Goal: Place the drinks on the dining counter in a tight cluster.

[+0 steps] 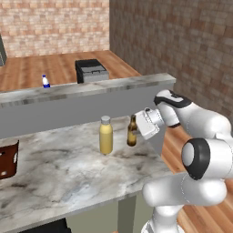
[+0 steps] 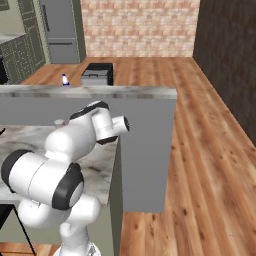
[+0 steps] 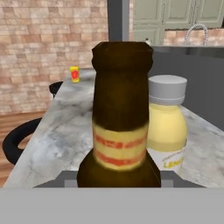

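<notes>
Brown glass bottle (image 1: 132, 132), upright at frame centre, clamped in the two-finger gripper (image 1: 138, 129); tall yellow bottle with pale cap (image 1: 106, 135) stands just right of it on the veined marble dining counter (image 1: 54, 173).

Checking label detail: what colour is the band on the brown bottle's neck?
Pale yellow with red stripes on the brown bottle, clearest in the hand view.

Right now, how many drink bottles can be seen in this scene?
3. The yellow bottle and the brown bottle stand side by side on the marble counter, the brown one at the gripper. The small blue-and-white bottle stands on the raised ledge.
</notes>
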